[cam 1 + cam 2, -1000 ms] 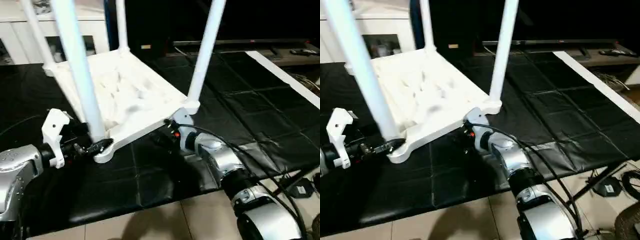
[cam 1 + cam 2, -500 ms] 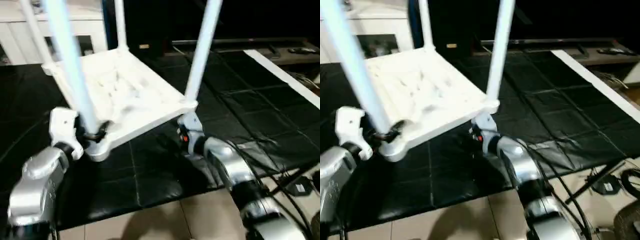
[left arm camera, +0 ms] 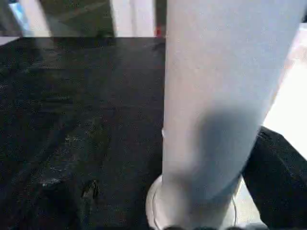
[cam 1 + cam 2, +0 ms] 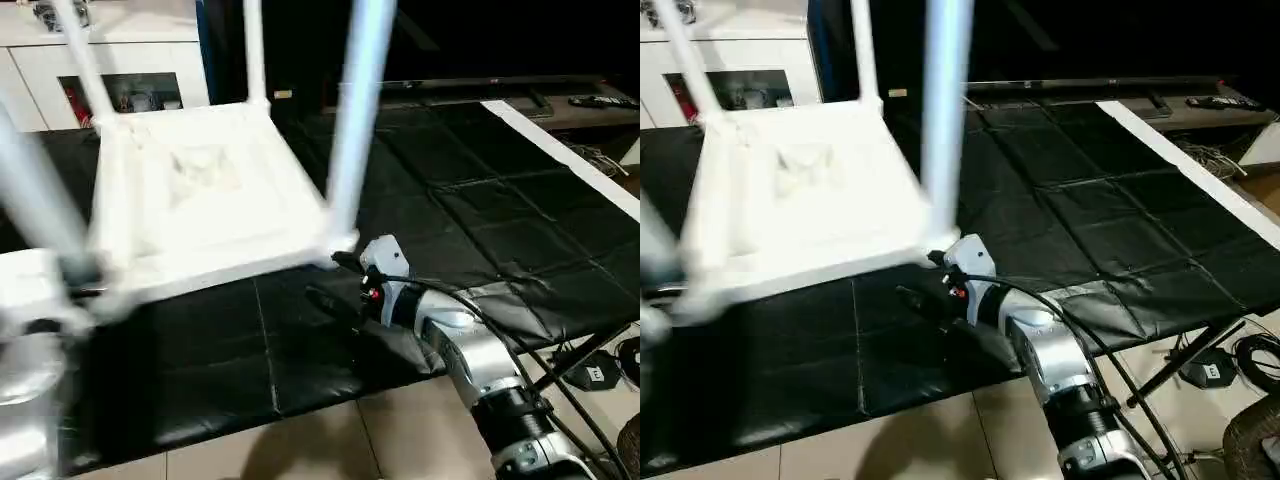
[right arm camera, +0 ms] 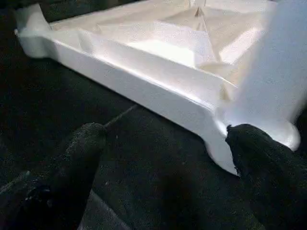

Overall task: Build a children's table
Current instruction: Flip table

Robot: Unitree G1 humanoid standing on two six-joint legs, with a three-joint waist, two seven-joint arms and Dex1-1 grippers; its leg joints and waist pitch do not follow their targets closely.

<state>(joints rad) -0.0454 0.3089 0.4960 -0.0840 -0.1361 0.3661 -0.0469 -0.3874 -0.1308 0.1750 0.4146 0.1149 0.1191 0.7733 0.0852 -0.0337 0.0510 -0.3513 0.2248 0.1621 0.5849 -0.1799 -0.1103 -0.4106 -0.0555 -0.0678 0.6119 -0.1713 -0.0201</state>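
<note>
On the black mat (image 4: 470, 190) we see our all-white, unlabelled children's table (image 4: 205, 195) upside down, legs up, both our grippers (image 4: 335, 285) spread wide.

Dim room, black background at the top of the head views. The white children's table (image 4: 200, 200) glares, its ribbing washed out — its legs and the left arm at lower left smear with motion blur. In the wrist views the near leg (image 3: 216, 96) is soft, out of focus — the black surface (image 4: 470, 200) shows faint sheen.

Right hand (image 4: 338, 282) reaches forward with fingers spread wide; left hand (image 4: 75, 280) likewise spread.
</note>
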